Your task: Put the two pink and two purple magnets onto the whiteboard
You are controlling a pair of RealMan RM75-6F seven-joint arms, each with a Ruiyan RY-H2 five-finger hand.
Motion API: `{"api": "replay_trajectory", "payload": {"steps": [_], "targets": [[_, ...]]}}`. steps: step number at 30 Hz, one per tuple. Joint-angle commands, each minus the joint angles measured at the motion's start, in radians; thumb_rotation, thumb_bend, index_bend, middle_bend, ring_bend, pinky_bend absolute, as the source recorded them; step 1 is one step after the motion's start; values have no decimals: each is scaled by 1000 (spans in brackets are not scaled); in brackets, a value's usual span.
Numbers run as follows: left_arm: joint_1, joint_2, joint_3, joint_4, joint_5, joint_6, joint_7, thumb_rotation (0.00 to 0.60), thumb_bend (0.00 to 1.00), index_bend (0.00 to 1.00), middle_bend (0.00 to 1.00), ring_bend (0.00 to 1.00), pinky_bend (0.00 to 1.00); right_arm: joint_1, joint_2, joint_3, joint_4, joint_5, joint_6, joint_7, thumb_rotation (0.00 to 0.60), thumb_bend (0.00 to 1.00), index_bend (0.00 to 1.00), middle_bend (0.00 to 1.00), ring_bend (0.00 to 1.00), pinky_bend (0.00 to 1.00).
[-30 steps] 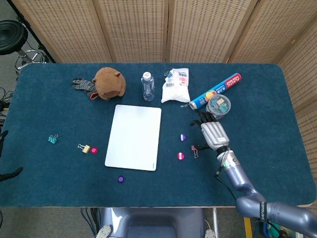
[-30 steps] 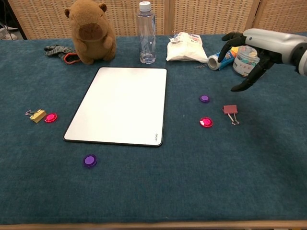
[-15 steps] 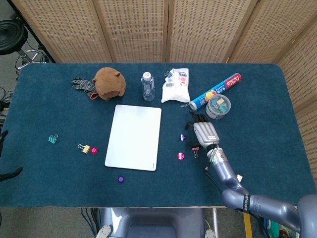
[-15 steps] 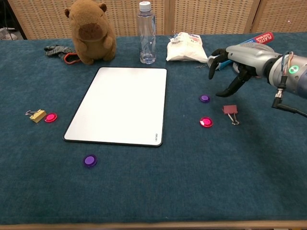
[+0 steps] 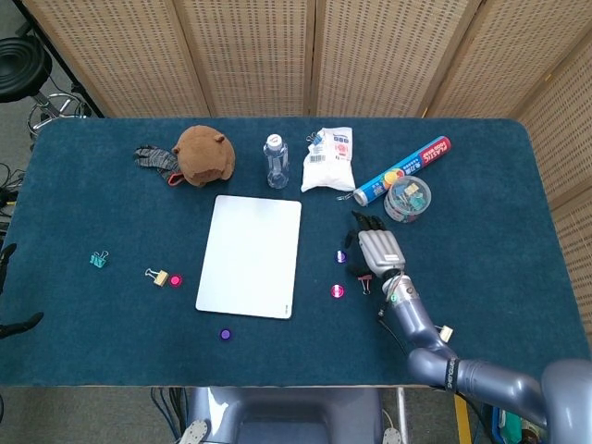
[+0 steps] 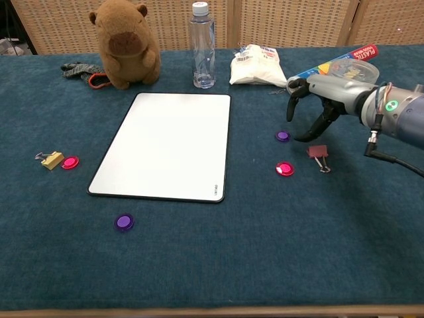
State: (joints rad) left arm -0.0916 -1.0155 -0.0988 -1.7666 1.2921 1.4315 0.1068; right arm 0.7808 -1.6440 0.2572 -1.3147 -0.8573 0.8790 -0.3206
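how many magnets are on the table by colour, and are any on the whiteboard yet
Pink magnets: 2, one left of the whiteboard, one right of it.
Purple magnets: 2, one near the board's front corner, one under the right hand.
On the whiteboard: 0.
Total: 4 magnets.

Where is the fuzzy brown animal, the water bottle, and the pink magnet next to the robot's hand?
Brown plush animal (image 6: 125, 43), chest view, on its face.
Water bottle (image 6: 202, 50), chest view, on its clear body.
Pink magnet (image 6: 285, 169), chest view, on its top, near the right hand (image 6: 324, 93).
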Motion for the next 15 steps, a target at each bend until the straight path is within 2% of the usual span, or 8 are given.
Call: {"api": "replay_trajectory", "payload": {"steps": [1, 15], "targets": [[0, 1, 0, 0, -1, 0, -1, 600, 84, 0, 0, 0, 0, 7, -15, 0, 21, 12, -7, -2, 600, 285, 417, 0, 0, 0], [0, 1, 1, 0, -1, -2, -2, 600, 85, 0, 0, 0, 0, 23, -46, 9, 57, 40, -30, 12, 600, 286, 418, 0, 0, 0]]}}
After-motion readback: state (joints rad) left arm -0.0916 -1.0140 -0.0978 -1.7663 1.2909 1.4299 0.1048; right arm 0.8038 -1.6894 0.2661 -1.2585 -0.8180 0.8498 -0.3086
